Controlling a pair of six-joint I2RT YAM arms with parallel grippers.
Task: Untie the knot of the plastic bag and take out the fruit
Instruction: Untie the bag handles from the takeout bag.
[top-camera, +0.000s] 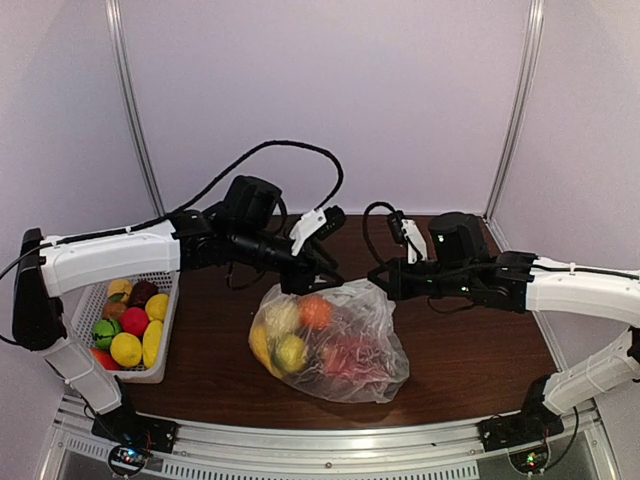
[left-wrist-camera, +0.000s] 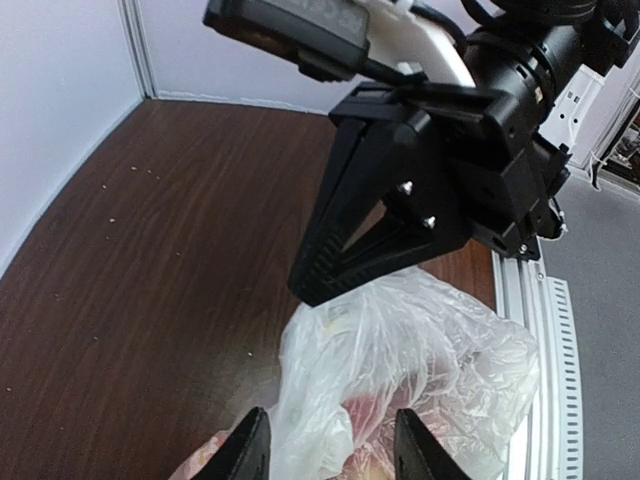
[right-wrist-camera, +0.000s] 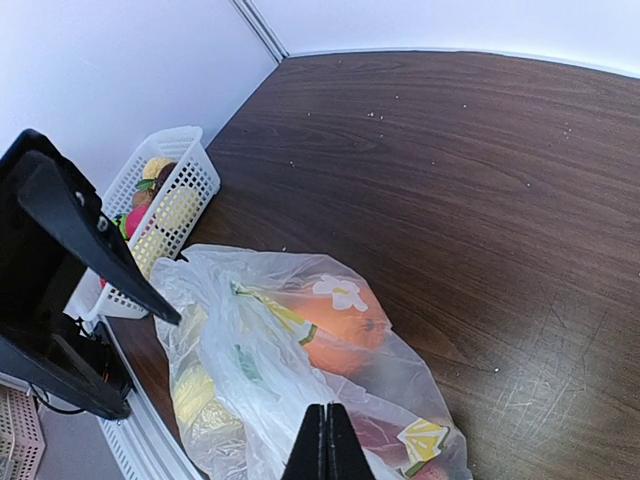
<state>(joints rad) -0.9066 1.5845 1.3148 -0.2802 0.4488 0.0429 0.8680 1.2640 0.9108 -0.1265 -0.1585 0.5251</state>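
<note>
While the fruit (top-camera: 290, 352) is seen wholly enclosed in the plastic bag (top-camera: 370, 350), untying is judged to be the step in hand, with nothing yet taken out. The bag is laid on the desk (top-camera: 470, 350) between the two pairs of jaws, its upper edge just beneath both.

The left jaws are held apart, and a raised fold of clear film is seen just beyond and between their tips; contact with it cannot be confirmed. The right jaws are pressed together at the bag's opposite upper edge; whether film is pinched between them cannot be told. The knot cannot be picked out with certainty among the crinkles and is presumed to lie in the gathered film between the two pairs of jaws.

A white basket (right-wrist-camera: 195, 165) holding other fruit is set well apart from the left jaws, on the side away from the right jaws.

For the next move, the tuft would need to be found, enclosed and gripped by the left jaws. The film would then need to be drawn away from the right jaws so that the twist is loosened, not tightened.
</note>
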